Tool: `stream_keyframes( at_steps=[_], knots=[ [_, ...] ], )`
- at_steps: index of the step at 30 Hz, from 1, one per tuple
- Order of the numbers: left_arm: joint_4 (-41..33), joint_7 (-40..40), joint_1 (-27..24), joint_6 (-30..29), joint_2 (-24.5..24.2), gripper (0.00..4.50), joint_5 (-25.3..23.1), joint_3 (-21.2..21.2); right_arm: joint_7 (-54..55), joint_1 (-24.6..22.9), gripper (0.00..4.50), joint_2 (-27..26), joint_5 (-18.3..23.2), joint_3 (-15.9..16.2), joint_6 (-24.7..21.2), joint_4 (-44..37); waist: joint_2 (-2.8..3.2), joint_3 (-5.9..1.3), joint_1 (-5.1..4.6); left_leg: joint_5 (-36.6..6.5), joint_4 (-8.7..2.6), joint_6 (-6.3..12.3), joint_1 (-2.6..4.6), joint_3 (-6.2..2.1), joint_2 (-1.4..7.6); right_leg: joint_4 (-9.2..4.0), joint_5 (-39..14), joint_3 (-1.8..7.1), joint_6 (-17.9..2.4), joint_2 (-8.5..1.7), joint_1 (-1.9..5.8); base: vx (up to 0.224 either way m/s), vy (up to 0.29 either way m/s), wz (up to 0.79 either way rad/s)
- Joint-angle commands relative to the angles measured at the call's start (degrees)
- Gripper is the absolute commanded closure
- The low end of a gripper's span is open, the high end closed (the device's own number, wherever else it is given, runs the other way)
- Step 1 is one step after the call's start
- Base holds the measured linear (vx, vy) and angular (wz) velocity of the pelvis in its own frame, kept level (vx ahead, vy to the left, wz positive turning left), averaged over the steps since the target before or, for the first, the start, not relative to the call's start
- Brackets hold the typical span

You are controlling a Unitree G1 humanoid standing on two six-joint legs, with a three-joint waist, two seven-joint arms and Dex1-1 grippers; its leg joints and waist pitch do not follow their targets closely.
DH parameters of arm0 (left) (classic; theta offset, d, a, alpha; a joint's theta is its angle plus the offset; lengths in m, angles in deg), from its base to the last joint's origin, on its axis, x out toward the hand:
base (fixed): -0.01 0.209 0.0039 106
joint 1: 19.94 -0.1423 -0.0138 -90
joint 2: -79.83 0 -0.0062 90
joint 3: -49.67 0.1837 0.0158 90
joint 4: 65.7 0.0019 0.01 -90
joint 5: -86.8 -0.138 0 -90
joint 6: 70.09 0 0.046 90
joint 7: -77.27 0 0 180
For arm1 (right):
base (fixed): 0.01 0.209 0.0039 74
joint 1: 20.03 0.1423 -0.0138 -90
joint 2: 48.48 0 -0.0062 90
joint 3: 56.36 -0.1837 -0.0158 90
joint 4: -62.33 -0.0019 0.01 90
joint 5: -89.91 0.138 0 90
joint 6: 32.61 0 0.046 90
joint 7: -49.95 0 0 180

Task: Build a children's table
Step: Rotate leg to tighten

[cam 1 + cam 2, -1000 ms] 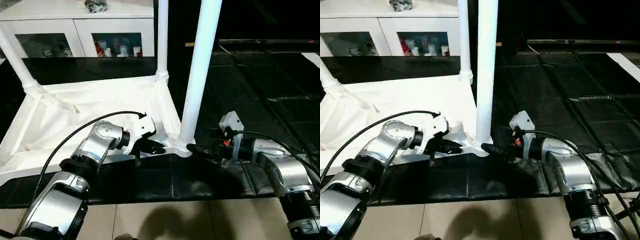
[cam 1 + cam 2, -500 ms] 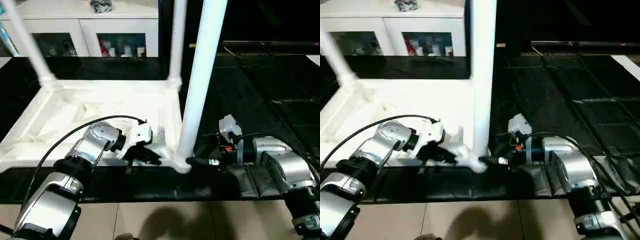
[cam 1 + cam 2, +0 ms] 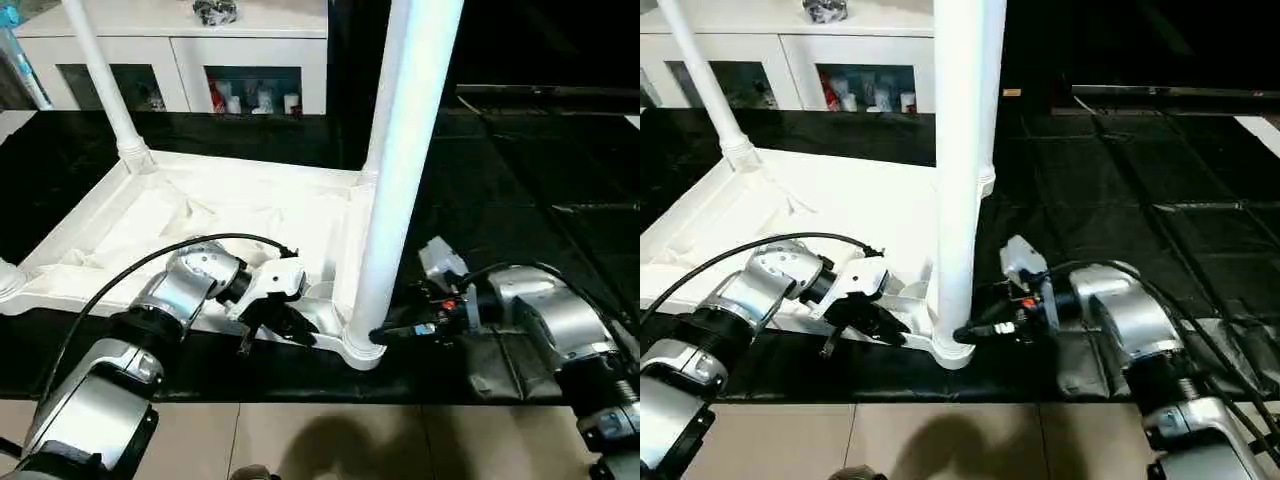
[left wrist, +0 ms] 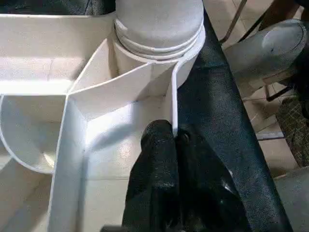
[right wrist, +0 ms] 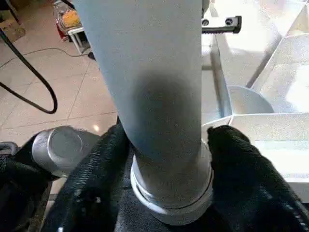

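Note:
The children's table lies upside down on a black mat: its white tabletop (image 3: 200, 215) shows its ribbed underside. A thick white leg (image 3: 400, 170) stands upright in the near right corner socket (image 4: 159, 34). A thinner leg (image 3: 100, 80) rises from the far left corner, and another stands behind the near one. My left gripper (image 3: 300, 325) is shut on the thin rim wall of the tabletop (image 4: 175, 96) just beside that socket. My right gripper (image 3: 970, 333) reaches in from the right, its black fingers (image 5: 104, 164) hugging both sides of the leg (image 5: 154, 72) at its base.
A white cabinet with glass doors (image 3: 200, 50) stands behind the tabletop. The black mat (image 3: 520, 180) spreads out to the right. Beige tiled floor (image 3: 300, 440) runs along the near edge, just below the corner socket.
My right gripper's fingers have closed in on the base of the near leg. The table has shifted on the mat. My left gripper keeps its grip on the rim.

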Motion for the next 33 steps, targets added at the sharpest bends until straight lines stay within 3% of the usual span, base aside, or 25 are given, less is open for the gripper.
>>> stream_keyframes(
  at_steps=[1,6,12,15,17,18,21,22,24,27,29,31,33],
  knots=[
    [0.4,2.3,0.3,0.7,0.8,4.50,-1.8,2.8,-1.0,1.0,2.03,-0.3,-0.3,0.2,0.8,0.2,-0.65,-4.35,-0.48,-11.0,-3.52,3.26,0.90,-0.39,1.94,-4.01,-15.4,2.99,-11.1,-4.38,2.87,0.000,0.000,0.00],
    [0.7,1.9,0.3,0.8,1.0,4.50,-1.7,2.6,-1.7,0.6,2.44,-0.5,0.0,0.6,0.6,0.0,-0.62,-4.37,-0.41,-10.9,-3.54,3.22,0.92,-0.43,1.96,-4.06,-16.1,3.01,-10.7,-4.41,2.89,0.000,0.000,0.00],
    [1.0,1.4,0.2,0.3,1.2,4.50,-1.4,2.2,-2.5,0.2,2.55,-0.3,0.5,1.0,0.1,-0.1,-0.62,-4.39,-0.43,-10.9,-3.51,3.28,0.90,-0.42,1.93,-4.01,-15.7,3.00,-10.8,-4.37,2.91,0.000,0.000,0.00],
    [1.2,0.2,0.3,-3.1,2.3,4.50,0.5,0.3,-2.5,-1.1,2.55,-0.3,1.6,0.8,-1.3,-1.6,-0.54,-4.38,-0.42,-10.7,-3.48,3.32,0.91,-0.37,1.93,-3.94,-15.1,3.01,-11.1,-4.32,2.93,0.000,0.000,0.00],
    [1.7,-2.8,0.7,-5.8,3.5,4.50,1.8,-1.8,-0.9,-2.7,2.55,-0.8,2.7,-0.1,-3.1,-3.3,-0.52,-4.37,-0.34,-10.6,-3.47,3.47,0.94,-0.36,1.95,-4.00,-14.9,3.04,-11.2,-4.26,2.93,0.000,0.000,0.00],
    [2.1,-4.6,0.9,-6.4,3.9,4.50,2.0,-2.5,0.4,-3.3,2.55,-1.2,3.1,-0.5,-3.9,-4.0,-0.48,-4.29,-0.12,-11.3,-3.45,3.53,1.28,-0.30,1.99,-4.23,-15.7,3.06,-11.3,-4.29,2.64,0.000,0.000,0.00],
    [3.7,-11.4,1.8,-8.6,5.7,4.50,2.6,-5.1,9.1,-5.2,2.55,-3.7,1.6,-2.3,-4.7,-4.4,-0.63,-4.03,-0.25,-12.5,-3.69,2.78,1.16,-0.36,1.92,-4.54,-18.8,3.00,-10.3,-4.38,2.74,0.000,0.000,0.00],
    [3.8,-12.0,1.9,-8.8,5.9,4.50,2.8,-5.4,10.2,-5.3,2.55,-4.1,1.4,-2.5,-4.7,-4.3,-0.61,-3.83,-0.56,-13.8,-3.79,2.06,1.13,-0.45,1.72,-4.89,-21.8,2.83,-9.3,-4.44,2.75,0.000,0.000,0.00],
    [4.0,-17.5,2.8,-12.1,7.9,4.50,4.0,-8.0,22.7,-6.1,2.55,-8.7,-0.9,-5.4,-4.8,-3.0,-0.73,-3.74,-1.08,-14.8,-3.93,1.07,1.24,-0.62,1.53,-5.22,-25.3,2.70,-7.9,-4.53,2.74,0.000,0.000,0.00],
    [4.4,-20.6,3.6,-13.7,9.1,4.50,3.9,-9.0,29.4,-5.7,2.56,-11.7,-2.1,-6.9,-5.4,-2.0,-0.73,-3.63,-2.90,-16.0,-4.21,0.28,0.82,-1.03,1.11,-5.77,-29.0,2.24,-5.7,-4.47,3.06,0.000,0.000,0.00],
    [5.0,-23.0,4.4,-15.0,10.1,4.50,3.8,-9.7,34.4,-5.1,2.56,-14.2,-3.1,-7.7,-6.2,-0.9,-0.87,-3.52,-3.65,-16.3,-3.99,0.81,1.00,-0.89,0.84,-6.18,-29.5,2.30,-5.5,-4.35,2.87,0.000,0.000,0.00],
    [6.2,-26.6,5.5,-16.3,11.4,4.50,4.0,-10.7,40.1,-3.6,2.57,-17.2,-3.6,-8.8,-7.1,1.2,-0.51,-3.64,-4.33,-15.6,-3.96,0.94,0.89,-0.99,0.71,-6.05,-29.0,2.23,-5.8,-4.31,2.88,0.000,0.000,0.00],
    [7.7,-32.1,7.4,-18.6,13.5,4.50,4.8,-12.8,49.1,0.0,2.57,-22.3,-2.8,-11.9,-8.4,5.2,-0.43,-3.70,-5.25,-15.8,-3.84,0.95,1.02,-0.90,0.60,-5.90,-27.2,2.27,-7.1,-4.11,2.65,0.000,0.000,0.00]
  ],
)
